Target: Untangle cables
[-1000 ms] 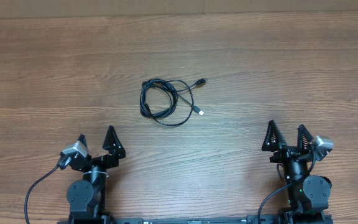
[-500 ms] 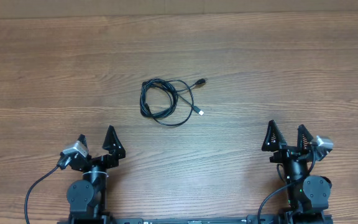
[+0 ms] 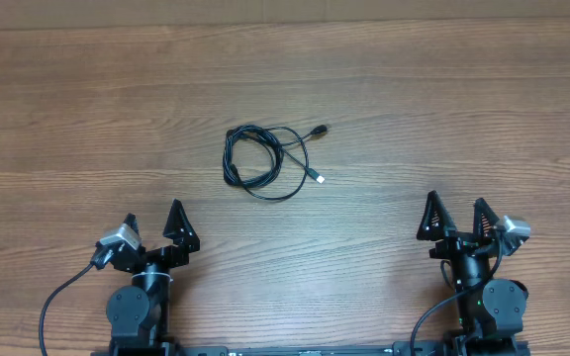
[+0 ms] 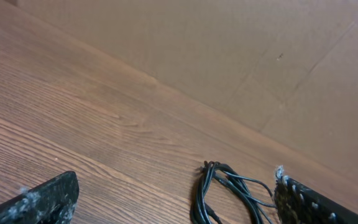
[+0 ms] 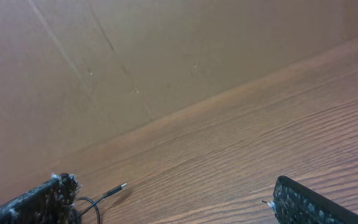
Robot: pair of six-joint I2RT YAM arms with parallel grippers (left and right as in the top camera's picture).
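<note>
The right gripper (image 5: 173, 186) is held level well above a brown wood-grain worktop (image 5: 260, 124), its jaws standing wide apart with nothing between them. Two black, rough-padded fingers (image 5: 309, 205) are poking in at the bottom corners of the view, the padding fraying pale at the tips. A thin black cord (image 5: 104, 194) is lying on the worktop just beside the lower-left finger, its small silver-tipped plug pointing toward the far edge. Along that far edge a plain tan cardboard-like wall (image 5: 135, 50) is rising, creased by faint lines.
</note>
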